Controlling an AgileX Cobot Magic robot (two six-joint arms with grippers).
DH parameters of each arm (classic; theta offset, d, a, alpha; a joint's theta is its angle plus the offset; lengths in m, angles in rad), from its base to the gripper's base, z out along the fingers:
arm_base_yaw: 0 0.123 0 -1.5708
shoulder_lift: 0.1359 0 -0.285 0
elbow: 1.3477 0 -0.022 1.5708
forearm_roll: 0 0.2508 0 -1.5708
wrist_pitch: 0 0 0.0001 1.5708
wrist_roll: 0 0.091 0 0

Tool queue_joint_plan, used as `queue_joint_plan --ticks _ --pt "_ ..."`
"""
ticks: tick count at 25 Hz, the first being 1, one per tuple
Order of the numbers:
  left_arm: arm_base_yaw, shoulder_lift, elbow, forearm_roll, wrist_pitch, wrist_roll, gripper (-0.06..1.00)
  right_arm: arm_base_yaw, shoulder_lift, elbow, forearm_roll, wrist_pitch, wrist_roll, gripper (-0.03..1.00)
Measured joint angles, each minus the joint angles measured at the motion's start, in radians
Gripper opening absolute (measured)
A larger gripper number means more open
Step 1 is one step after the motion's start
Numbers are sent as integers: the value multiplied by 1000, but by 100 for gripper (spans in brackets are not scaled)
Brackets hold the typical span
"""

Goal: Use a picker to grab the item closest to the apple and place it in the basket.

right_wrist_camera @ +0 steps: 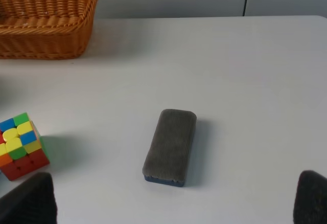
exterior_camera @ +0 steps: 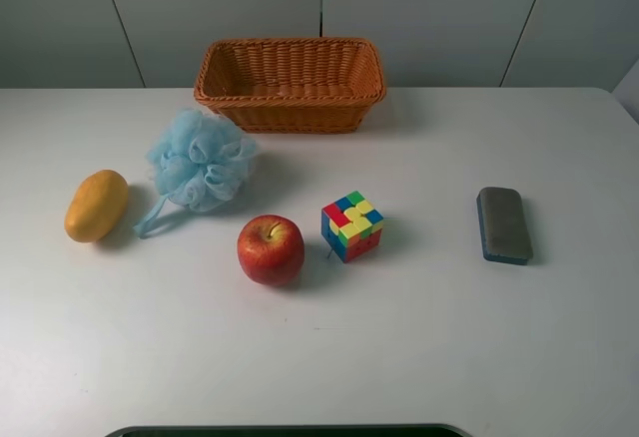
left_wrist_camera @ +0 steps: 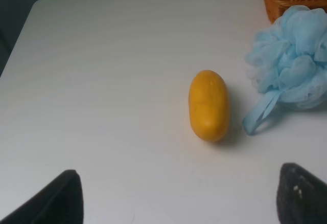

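Multicoloured puzzle cube [exterior_camera: 351,225] rests on the white counter [exterior_camera: 449,357], just beside the red apple [exterior_camera: 270,248], near the basket [exterior_camera: 290,108]. We see it ahead of the right jaws, off to one side; both pairs gape, empty.

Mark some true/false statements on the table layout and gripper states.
1. The Rubik's cube is the item nearest the apple. True.
2. The cube is already in the wicker basket. False: it sits outside, beside the apple.
3. The mango lies right of the board eraser. False: it lies far left of it.
4. The left gripper and right gripper are open and empty. True.
5. The blue bath pouf touches the apple. False: they are apart.
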Motion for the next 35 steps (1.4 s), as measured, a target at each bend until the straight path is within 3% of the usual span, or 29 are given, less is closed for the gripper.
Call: queue_joint_plan --ticks 28,35 --pt "0 0 0 0 0 0 73 0 0 0 14 0 -8 70" --pt "0 0 0 0 0 0 73 0 173 -142 58 44 -93 70"
